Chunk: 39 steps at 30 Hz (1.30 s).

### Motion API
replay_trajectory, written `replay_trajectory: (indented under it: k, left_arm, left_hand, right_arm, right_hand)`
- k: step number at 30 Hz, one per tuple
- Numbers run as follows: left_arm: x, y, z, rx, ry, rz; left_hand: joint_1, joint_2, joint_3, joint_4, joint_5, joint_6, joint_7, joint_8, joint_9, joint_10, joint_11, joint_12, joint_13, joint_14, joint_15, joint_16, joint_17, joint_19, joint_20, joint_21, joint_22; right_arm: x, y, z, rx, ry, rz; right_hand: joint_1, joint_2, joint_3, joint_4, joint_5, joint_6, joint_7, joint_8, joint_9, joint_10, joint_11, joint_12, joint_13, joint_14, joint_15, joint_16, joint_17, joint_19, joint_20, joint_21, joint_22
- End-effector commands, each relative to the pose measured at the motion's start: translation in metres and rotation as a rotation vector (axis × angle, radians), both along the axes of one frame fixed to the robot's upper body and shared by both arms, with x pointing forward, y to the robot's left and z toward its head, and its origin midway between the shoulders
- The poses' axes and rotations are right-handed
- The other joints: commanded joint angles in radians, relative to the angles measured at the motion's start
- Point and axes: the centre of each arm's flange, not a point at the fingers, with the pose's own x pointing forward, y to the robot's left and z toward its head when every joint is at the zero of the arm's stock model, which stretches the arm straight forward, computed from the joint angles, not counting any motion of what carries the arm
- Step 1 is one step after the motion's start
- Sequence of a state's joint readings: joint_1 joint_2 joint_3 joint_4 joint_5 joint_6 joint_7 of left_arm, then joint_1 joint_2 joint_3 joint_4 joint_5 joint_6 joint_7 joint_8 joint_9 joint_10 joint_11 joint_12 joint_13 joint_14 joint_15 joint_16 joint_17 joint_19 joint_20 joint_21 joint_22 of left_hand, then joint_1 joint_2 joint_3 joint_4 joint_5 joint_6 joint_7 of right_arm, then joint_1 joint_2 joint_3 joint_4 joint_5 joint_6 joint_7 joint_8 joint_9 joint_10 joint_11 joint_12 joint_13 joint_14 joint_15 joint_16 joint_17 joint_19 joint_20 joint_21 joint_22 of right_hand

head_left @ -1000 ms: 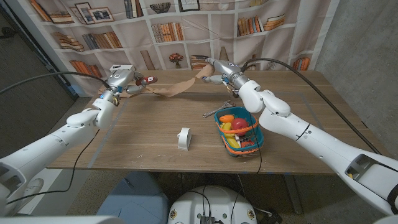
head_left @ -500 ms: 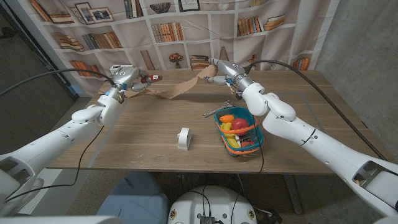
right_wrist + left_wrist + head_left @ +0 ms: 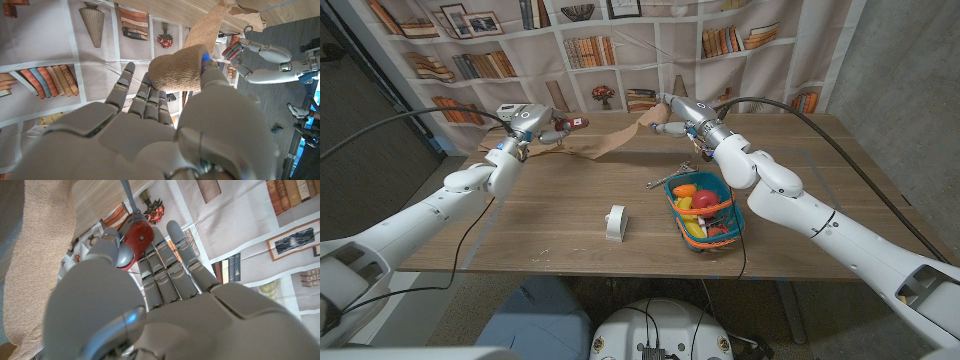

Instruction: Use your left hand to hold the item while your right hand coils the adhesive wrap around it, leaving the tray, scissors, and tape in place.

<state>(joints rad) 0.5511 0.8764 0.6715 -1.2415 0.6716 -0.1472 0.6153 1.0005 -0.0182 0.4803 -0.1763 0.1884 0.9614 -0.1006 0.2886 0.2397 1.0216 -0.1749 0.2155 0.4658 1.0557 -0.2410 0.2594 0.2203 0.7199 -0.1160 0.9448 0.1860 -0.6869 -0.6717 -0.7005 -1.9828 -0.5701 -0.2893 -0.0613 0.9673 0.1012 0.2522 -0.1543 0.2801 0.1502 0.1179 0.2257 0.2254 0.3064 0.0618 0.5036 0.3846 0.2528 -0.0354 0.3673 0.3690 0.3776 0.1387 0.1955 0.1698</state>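
Two robot arms reach over the wooden table (image 3: pixel 570 195) toward its far edge, and between them hangs one tan strip of adhesive wrap (image 3: pixel 610 142), sagging down onto the tabletop. The left hand (image 3: pixel 525 127) is raised at the far left and grips one red item (image 3: pixel 572 123) with a thin metal stem; in the left wrist view the fingers (image 3: pixel 167 272) lie along the red item (image 3: pixel 137 236) and the thumb presses it from the side, with the wrap (image 3: pixel 37 255) running past. The right hand (image 3: pixel 672 112) is raised at the far middle-right and holds one roll of the tan wrap (image 3: pixel 177 67) pinched between thumb and fingers, seen plainly in the right wrist view, the strip leading off from the roll toward the left hand (image 3: pixel 250 47). On the table there is one teal tray (image 3: pixel 732 228) to the right of centre, filled with several bright red, orange and yellow pieces too crowded to count, one pair of scissors (image 3: pixel 665 180) just beyond it on the far side, and one white roll of tape (image 3: pixel 615 222) standing on edge near the middle, well apart from both hands.
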Motion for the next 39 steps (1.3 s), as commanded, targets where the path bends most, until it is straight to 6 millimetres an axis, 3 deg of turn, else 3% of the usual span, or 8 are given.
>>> replay_trajectory:
  k: [1, 21, 39]
  left_arm:
    - [0.009, -0.021, 0.008, 0.027, -0.019, -0.043]
    - [0.011, -0.057, 0.012, 0.082, -0.006, -0.113]
    - [0.011, -0.089, 0.011, 0.104, -0.002, -0.163]
  left_hand:
    - [0.164, 0.168, 0.017, 0.009, 0.007, 0.025, -0.018, 0.005, 0.004, 0.008, 0.001, 0.006, 0.004, 0.010, 0.002, 0.003, 0.006, 0.003, -0.002, 0.009, 0.003]
    - [0.163, 0.163, 0.017, 0.007, 0.006, 0.032, -0.020, 0.003, 0.005, 0.016, 0.005, 0.008, 0.005, 0.019, 0.001, 0.007, 0.008, 0.000, -0.004, 0.023, 0.002]
    - [0.162, 0.165, 0.020, 0.009, 0.006, 0.030, -0.020, -0.001, 0.006, 0.014, 0.005, 0.007, 0.006, 0.020, 0.002, 0.007, 0.008, -0.003, -0.005, 0.035, 0.001]
  right_arm:
    - [-0.009, -0.005, 0.000, -0.003, 0.003, 0.040]
    - [-0.038, -0.017, 0.003, 0.015, -0.031, 0.182]
    - [-0.049, -0.024, -0.002, -0.012, -0.056, 0.255]
  right_hand:
    - [0.004, 0.011, 0.001, -0.001, 0.005, 0.005, -0.003, -0.005, 0.006, 0.026, -0.037, 0.006, 0.006, -0.003, -0.012, 0.002, 0.005, 0.005, -0.012, 0.006, 0.005]
    - [0.004, 0.008, 0.000, -0.001, 0.007, 0.011, -0.010, -0.004, 0.007, 0.026, -0.048, 0.011, 0.011, -0.012, -0.022, -0.002, 0.007, -0.008, -0.012, 0.000, 0.005]
    - [0.008, 0.003, -0.001, -0.003, 0.005, 0.033, -0.026, 0.001, 0.009, 0.031, -0.058, 0.017, 0.016, -0.022, -0.036, -0.009, 0.006, -0.029, -0.005, -0.005, 0.005]
